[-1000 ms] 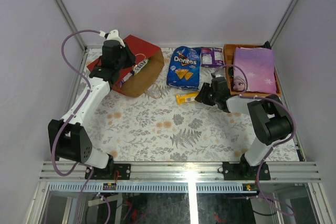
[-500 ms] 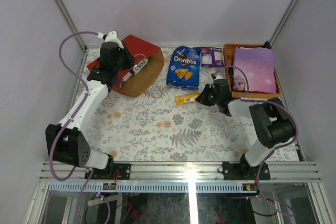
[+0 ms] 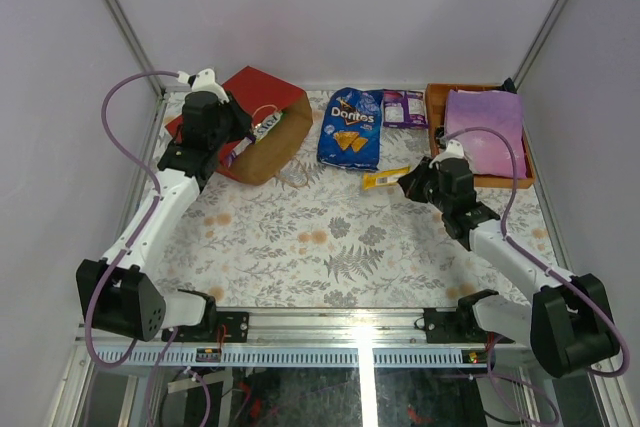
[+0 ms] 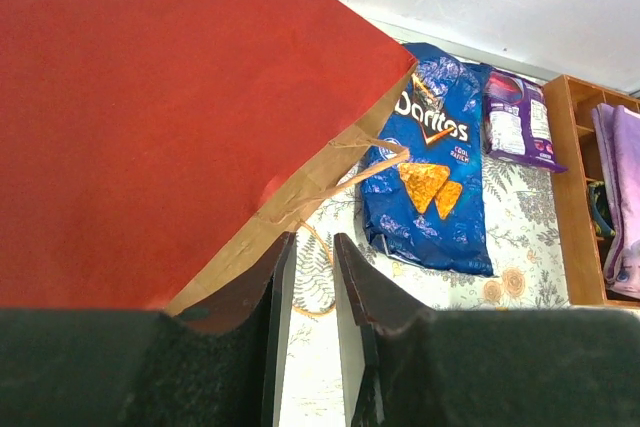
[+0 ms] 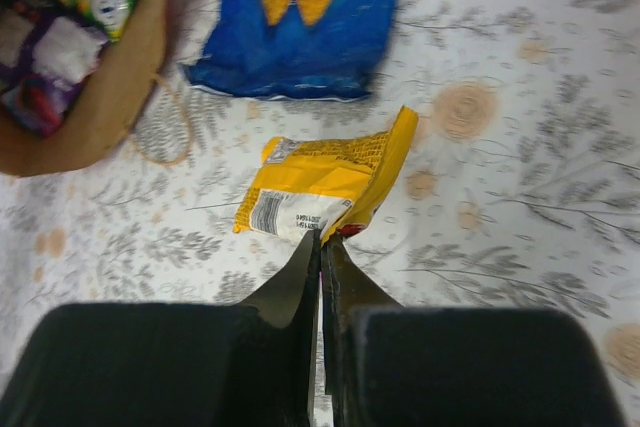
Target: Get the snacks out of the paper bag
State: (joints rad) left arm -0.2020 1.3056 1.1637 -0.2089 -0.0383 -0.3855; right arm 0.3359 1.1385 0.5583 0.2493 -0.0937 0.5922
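Observation:
The red paper bag (image 3: 268,107) lies on its side, brown mouth toward the middle, with snacks (image 3: 262,126) showing inside it. My left gripper (image 3: 228,142) hovers at its near edge. In the left wrist view its jaws (image 4: 312,239) stand slightly apart over the tablecloth with nothing between them, the paper bag (image 4: 150,117) at their left. The blue Doritos bag (image 3: 352,127) and a purple pack (image 3: 404,107) lie on the table. My right gripper (image 3: 407,183) is shut on a corner of the yellow packet (image 5: 320,182), lifted off the cloth.
An orange tray (image 3: 436,132) at the back right holds a flat lilac princess-print item (image 3: 487,127). The bag's tan cord handle (image 4: 325,282) loops on the cloth by its mouth. Metal frame posts and white walls enclose the table.
My right gripper has shut on the yellow packet and carried it up and to the right as the arm drew back. The left arm shifted slightly beside the bag.

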